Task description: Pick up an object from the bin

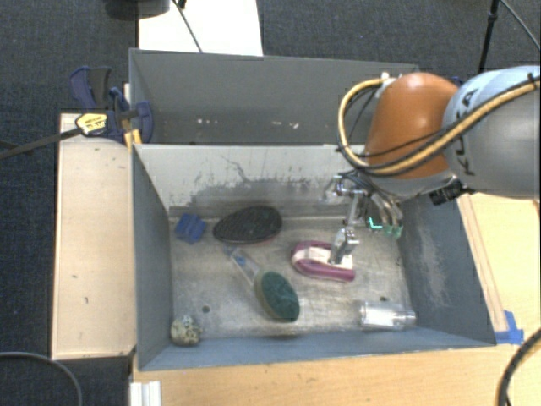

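My gripper hangs in the right half of the bin, its fingertips just above the right end of a pink and white tape dispenser lying on the floor. Nothing shows between the fingers. A clear plastic piece lies at the front right, below the gripper. Left of the dispenser lies a dish brush with a green round head and a clear handle.
A black oval brush lies at the back middle, a small blue block beside it at the left wall. A speckled stone-like lump sits in the front left corner. The arm's orange cover and cables overhang the bin's right rear.
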Tool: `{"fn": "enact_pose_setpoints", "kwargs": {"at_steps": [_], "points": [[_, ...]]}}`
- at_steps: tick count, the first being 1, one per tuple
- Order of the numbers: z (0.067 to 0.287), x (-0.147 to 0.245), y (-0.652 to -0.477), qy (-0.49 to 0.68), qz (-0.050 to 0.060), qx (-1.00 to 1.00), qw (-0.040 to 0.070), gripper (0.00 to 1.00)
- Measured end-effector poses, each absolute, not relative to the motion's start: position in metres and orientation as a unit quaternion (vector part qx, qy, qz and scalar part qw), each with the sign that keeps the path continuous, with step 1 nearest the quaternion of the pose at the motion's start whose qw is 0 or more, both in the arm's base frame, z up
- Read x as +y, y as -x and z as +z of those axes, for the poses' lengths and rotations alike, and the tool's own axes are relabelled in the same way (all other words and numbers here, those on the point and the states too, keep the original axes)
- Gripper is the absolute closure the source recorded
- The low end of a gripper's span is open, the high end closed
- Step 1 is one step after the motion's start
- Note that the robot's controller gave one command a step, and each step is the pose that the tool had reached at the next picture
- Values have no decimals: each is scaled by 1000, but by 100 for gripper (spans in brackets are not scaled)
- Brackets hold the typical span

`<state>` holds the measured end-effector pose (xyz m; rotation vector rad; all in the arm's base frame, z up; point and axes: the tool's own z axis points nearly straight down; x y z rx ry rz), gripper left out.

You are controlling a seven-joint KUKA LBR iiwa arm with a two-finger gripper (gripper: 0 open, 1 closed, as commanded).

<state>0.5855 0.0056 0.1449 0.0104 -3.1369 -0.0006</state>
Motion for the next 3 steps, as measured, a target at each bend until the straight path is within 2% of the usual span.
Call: {"fn": "enact_pose_setpoints", "kwargs": {"at_steps": [1, 2, 3], "points": [[75, -6, -537, -16, 0, -1000, 0, 0], [78, -5, -540, -16, 0, -1000, -3, 100], [216, -7, -549, 18, 0, -1000, -4, 100]]}}
